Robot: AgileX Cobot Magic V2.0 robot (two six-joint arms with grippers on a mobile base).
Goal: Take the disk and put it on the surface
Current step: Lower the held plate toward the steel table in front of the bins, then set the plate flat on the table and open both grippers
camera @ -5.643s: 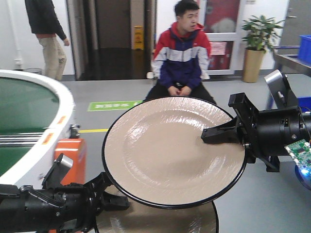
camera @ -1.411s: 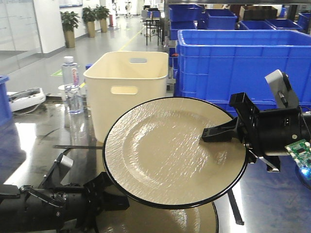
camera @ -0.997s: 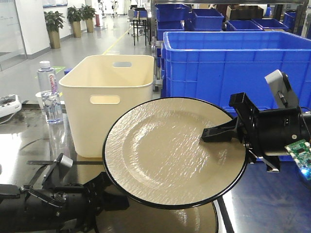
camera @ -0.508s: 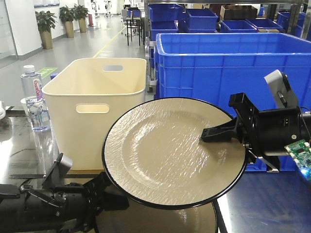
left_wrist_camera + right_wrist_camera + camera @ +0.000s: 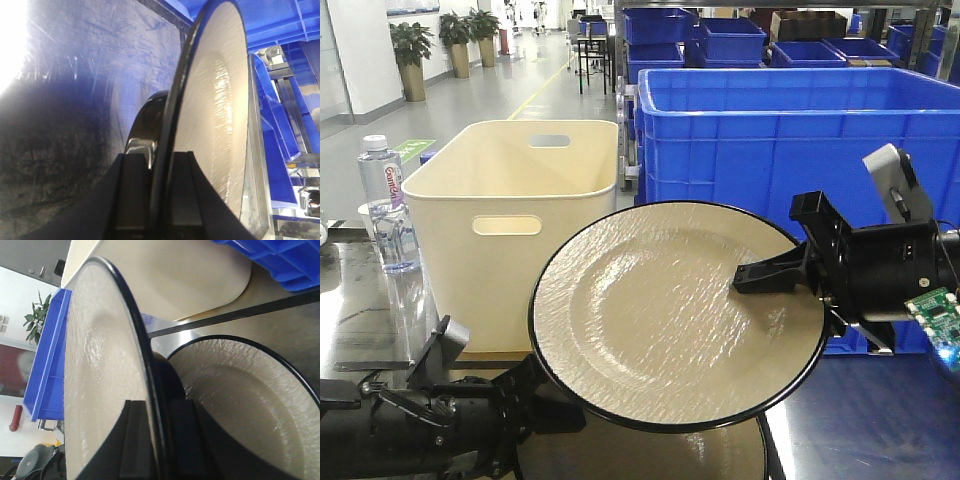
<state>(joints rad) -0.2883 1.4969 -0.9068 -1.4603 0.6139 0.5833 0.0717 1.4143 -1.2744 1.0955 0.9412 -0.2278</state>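
Counter: the counter (image 5: 348,315) is dark, glossy and mirror-like. It lies below both hands and shows a blue sheen under the right one.
Tape: 1 black tape line (image 5: 240,313) crosses the counter beyond the right hand, between the second plate and the cream bin.
On the counter: a cream bin (image 5: 510,220) with a handle slot stands beyond the left hand. A water bottle (image 5: 385,205) stands just beside the bin, further out to the left.
Room: a large blue crate (image 5: 770,130) sits beyond the right hand, with more blue crates on shelving behind it. A pale floor aisle with potted plants (image 5: 410,45) runs far beyond the left hand.
Disk: the disk (image 5: 670,315) is a round beige plate with a thin black rim, a shallow well and a rippled sheen.
Disk place: it is in the air between the 2 hands, above the counter and tilted with its face toward the front camera.
Second plate: a second plate (image 5: 650,455) of the same look is held in the air by the left hand, below the disk.
Left hand: the left hand (image 5: 548,398) is clamped on the second plate's rim, 1 finger on each face.
Right hand: the right hand (image 5: 760,280) is closed on the disk's right rim, its upper finger lying over the face and the other behind.
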